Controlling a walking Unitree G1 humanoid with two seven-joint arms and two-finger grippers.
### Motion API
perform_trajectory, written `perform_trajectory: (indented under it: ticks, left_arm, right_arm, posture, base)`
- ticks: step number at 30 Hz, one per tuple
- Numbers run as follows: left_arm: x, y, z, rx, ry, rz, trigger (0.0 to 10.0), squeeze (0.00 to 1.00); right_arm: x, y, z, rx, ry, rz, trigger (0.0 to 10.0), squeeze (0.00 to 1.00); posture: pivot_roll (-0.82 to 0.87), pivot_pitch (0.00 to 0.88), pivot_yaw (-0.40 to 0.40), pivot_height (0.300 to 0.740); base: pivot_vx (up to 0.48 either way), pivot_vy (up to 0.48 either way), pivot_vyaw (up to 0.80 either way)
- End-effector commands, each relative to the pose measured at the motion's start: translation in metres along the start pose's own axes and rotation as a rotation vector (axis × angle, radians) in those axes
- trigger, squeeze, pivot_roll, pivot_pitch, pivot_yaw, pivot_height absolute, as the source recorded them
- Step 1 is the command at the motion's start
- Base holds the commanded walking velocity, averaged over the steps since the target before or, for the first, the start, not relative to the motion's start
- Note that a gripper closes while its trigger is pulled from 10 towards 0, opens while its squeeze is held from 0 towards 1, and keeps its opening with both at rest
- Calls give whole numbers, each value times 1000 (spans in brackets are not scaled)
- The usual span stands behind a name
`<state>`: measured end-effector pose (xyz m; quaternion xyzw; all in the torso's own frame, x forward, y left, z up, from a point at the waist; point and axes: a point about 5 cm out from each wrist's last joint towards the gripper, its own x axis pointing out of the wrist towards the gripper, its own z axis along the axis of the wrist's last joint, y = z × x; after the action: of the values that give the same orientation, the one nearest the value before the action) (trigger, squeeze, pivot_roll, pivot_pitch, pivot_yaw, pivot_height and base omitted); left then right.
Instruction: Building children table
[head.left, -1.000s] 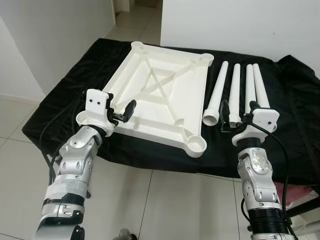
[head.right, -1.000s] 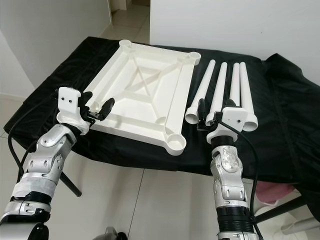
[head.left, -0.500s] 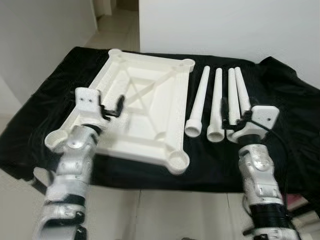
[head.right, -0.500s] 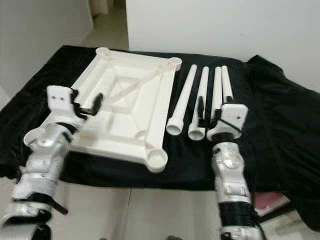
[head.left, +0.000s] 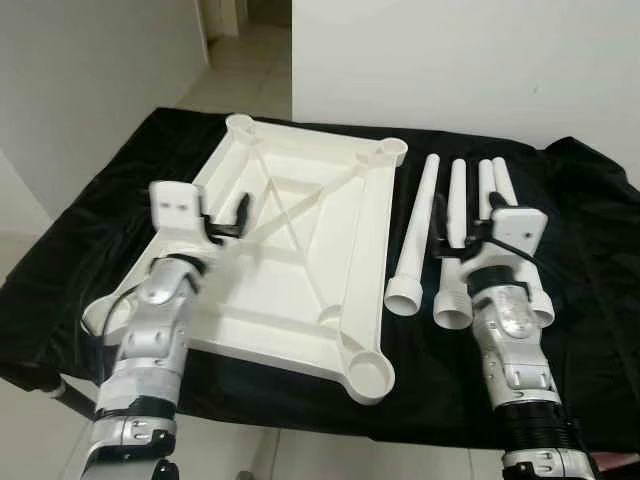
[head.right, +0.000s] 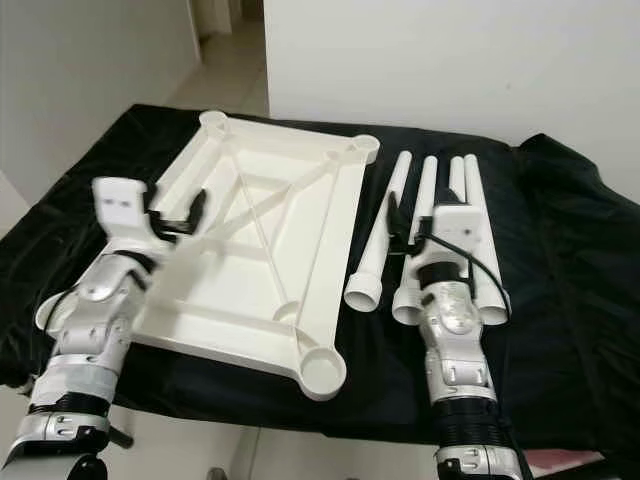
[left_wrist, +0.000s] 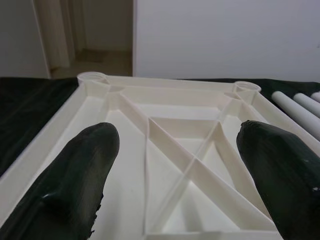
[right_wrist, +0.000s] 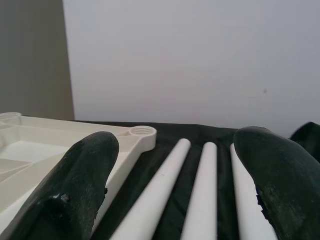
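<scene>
White ribbed plastic tabletop (head.left: 300, 250) lies underside-up on the black-draped bench (head.left: 600, 290), corner sockets exposed for fitting, four white tapered plastic legs (head.left: 415, 240) just beside it; left tool (head.left: 238, 212) gapes above tabletop, right tool (head.left: 452, 222) gapes above legs, likely to pick one.

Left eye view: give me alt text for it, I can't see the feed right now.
An upside-down white tabletop lies on a black cloth with four white legs side by side to its right. The left end effector hovers over the tabletop, and the right end effector hovers over the legs, both open and holding nothing.
</scene>
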<state>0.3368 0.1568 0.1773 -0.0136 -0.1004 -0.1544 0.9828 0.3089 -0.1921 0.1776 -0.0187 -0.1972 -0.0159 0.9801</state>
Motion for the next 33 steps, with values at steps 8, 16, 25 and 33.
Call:
perform_trajectory:
  ticks: [8, 16, 25, 33]
  left_arm:
    - [-1, 0, -5, -12, 33, -12, 10000, 0]
    - [1, -4, -6, -14, 39, -26, 10000, 0]
    - [1, -7, -8, 7, 47, -48, 10000, 0]
    - [1, -8, -8, 27, 50, -62, 10000, 0]
  right_arm:
    - [-6, -2, -2, 6, 1, -35, 10000, 0]
    - [-7, -4, -2, 6, -1, -52, 10000, 0]
    - [-7, -4, -2, 6, 0, -59, 10000, 0]
    - [-7, -4, -2, 15, 2, -68, 10000, 0]
  posture:
    - [1, 16, -7, 740]
    - [-6, 19, 0, 740]
    - [-6, 21, -2, 740]
    - [-6, 16, -2, 740]
  base:
    - [0, 215, 0]
    - [0, 287, 0]
    - [0, 152, 0]
    - [0, 0, -171]
